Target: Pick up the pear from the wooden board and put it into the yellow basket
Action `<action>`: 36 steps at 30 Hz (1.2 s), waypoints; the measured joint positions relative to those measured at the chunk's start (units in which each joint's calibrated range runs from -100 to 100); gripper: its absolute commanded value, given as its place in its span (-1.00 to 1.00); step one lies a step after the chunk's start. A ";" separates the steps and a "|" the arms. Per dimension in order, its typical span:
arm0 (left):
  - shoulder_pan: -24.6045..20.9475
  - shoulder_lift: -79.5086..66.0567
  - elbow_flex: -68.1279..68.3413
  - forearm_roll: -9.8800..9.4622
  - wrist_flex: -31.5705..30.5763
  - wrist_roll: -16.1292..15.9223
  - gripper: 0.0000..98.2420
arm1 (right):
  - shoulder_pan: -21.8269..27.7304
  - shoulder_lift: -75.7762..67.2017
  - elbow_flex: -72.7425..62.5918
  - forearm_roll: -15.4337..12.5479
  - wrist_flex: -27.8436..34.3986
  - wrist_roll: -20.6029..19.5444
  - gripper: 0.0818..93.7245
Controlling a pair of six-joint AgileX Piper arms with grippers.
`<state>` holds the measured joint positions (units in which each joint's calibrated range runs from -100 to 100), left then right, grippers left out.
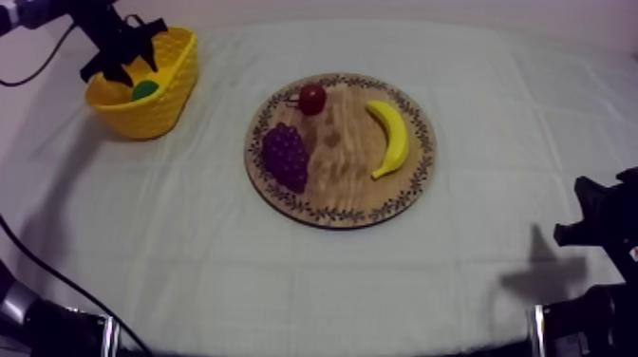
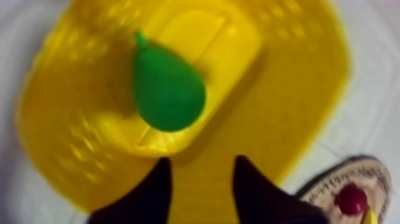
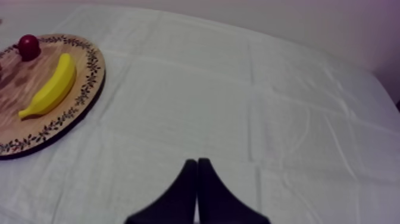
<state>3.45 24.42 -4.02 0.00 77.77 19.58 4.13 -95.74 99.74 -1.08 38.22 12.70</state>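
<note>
Pear [image 2: 168, 89] lies loose on floor of yellow basket [image 1: 161, 114], upper left of top frame. Placing looks done; only my retreat remains. Long axis flat, stem away from wooden board [image 1: 337, 166], fat end toward it. My left gripper [image 2: 202, 162] above basket, spread, empty. My right gripper [image 3: 197, 162] pressed together.

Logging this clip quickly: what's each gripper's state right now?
Left gripper: open, empty, above the yellow basket; pear lies inside.
Right gripper: shut on nothing.
</note>
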 measured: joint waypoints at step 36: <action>-1.67 -110.25 91.99 -6.89 -39.47 -14.47 -1.00 | 0.07 0.00 0.00 0.00 0.00 0.03 -0.99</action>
<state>1.78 -85.83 87.97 -6.89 38.30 5.11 4.20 -95.74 99.74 -1.08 38.22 12.73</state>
